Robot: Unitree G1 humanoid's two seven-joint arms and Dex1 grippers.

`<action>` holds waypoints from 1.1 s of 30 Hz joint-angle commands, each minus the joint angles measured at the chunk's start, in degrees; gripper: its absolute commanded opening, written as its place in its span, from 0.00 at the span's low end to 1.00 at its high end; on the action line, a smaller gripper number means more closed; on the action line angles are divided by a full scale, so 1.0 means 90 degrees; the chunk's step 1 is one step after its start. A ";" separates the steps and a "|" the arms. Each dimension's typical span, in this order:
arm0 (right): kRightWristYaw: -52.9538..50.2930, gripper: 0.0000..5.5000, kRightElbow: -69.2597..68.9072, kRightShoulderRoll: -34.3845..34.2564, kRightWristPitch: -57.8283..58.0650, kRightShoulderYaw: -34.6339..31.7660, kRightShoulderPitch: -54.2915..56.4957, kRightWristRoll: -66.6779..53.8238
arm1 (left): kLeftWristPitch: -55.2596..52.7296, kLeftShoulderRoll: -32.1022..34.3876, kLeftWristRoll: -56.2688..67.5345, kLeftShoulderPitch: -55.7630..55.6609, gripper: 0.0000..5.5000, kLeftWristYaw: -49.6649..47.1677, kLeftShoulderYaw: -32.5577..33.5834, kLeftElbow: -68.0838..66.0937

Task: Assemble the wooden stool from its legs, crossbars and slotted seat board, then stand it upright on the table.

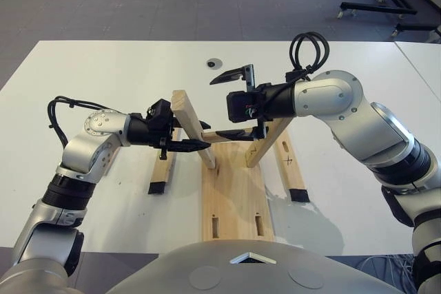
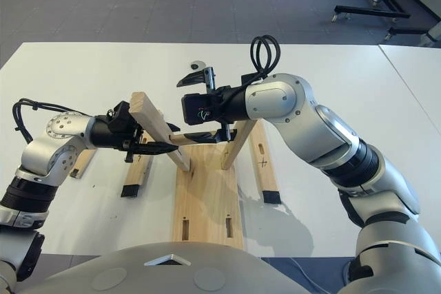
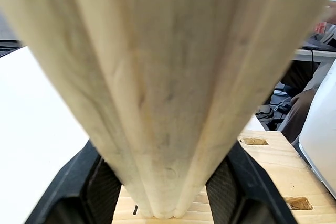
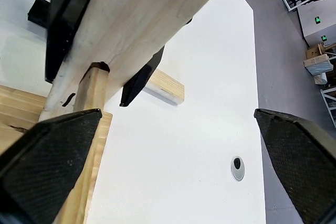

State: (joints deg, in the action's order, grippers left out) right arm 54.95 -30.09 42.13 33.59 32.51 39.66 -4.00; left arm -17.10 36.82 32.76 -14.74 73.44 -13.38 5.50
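Head eyes look down; wrist cameras crowd the leg [image 3: 168, 77]

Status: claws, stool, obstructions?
Left claw shut on tilted leg. Right claw open by crossbar. Seat board flat, second leg standing. Loose legs beside board.

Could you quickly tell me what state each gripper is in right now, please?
Left gripper: closed on a wooden leg.
Right gripper: open, holding nothing.
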 commanded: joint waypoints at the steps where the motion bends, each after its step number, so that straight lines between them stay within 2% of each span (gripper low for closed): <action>1: 0.0660 0.98 0.0611 0.0287 0.0498 0.0984 -0.0987 0.0063 | -0.0251 -0.0059 -0.0778 0.0227 0.37 0.0048 -0.0917 0.0026; 7: 0.0510 0.98 0.0539 0.0255 0.0407 0.0847 -0.0962 0.0062 | -0.0286 0.0048 -0.0756 0.0183 0.37 0.0092 -0.0929 -0.0088; 9: 0.0388 0.98 0.0331 0.0171 0.0469 0.0328 -0.0996 -0.0311 | -0.0270 0.0087 -0.0737 0.0198 0.37 0.0103 -0.0908 -0.0124; 16: 0.0132 0.98 -0.0617 -0.0064 0.1207 -0.2213 -0.1125 -0.2260 | -0.0323 0.0249 -0.0597 0.0283 0.37 0.0079 -0.0807 -0.0048; 25: -0.0399 0.98 -0.0787 -0.0218 0.1500 -0.3438 -0.0736 -0.3291 | -0.0401 0.0326 -0.0530 0.0204 0.37 0.0116 -0.0779 -0.0069; 30: -0.0654 0.98 -0.0055 -0.0169 0.1336 -0.5122 -0.0505 -0.4203 | -0.0381 0.0371 -0.0511 0.0219 0.37 0.0141 -0.0744 -0.0059; 33: -0.0510 0.98 0.0764 -0.0022 0.1278 -0.6481 -0.0808 -0.4969 | -0.0396 0.0416 -0.0459 0.0255 0.37 0.0144 -0.0710 0.0032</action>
State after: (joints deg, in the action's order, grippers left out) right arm 49.00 -27.57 40.33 45.38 -18.82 34.31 -45.41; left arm -17.23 38.06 32.27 -16.40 72.30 -16.37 6.52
